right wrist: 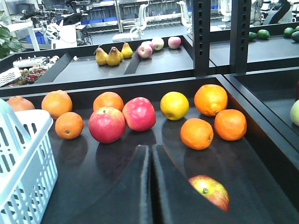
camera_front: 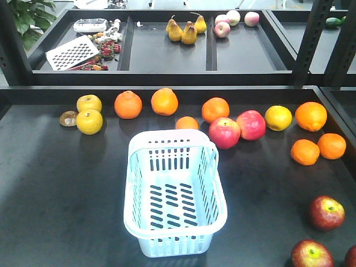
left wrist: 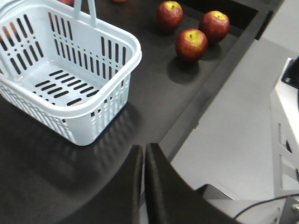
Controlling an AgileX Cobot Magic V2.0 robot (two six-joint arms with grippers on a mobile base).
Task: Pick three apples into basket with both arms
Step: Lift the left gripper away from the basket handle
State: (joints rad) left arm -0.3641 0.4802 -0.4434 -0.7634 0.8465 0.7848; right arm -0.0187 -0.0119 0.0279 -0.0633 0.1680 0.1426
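The pale blue basket [camera_front: 173,134] stands empty in the middle of the dark table. Three dark red apples [camera_front: 326,213] [camera_front: 312,255] [camera_front: 351,257] lie at the front right corner. In the left wrist view the same apples [left wrist: 191,45] [left wrist: 169,15] [left wrist: 214,25] lie beyond the basket [left wrist: 133,51]. My left gripper [left wrist: 143,148] hangs shut over the table's front edge, holding nothing. My right gripper [right wrist: 150,148] is shut too and empty. One apple [right wrist: 212,191] peeks out behind its right finger. Neither gripper shows in the front view.
Two larger pink-red apples [camera_front: 224,132] [camera_front: 251,124], several oranges [camera_front: 305,152] and yellow fruits [camera_front: 89,121] lie behind and beside the basket. A raised rim [camera_front: 167,92] closes the table's back. Pears [camera_front: 189,34] sit on the rear shelf. Black uprights [camera_front: 311,39] stand at the right.
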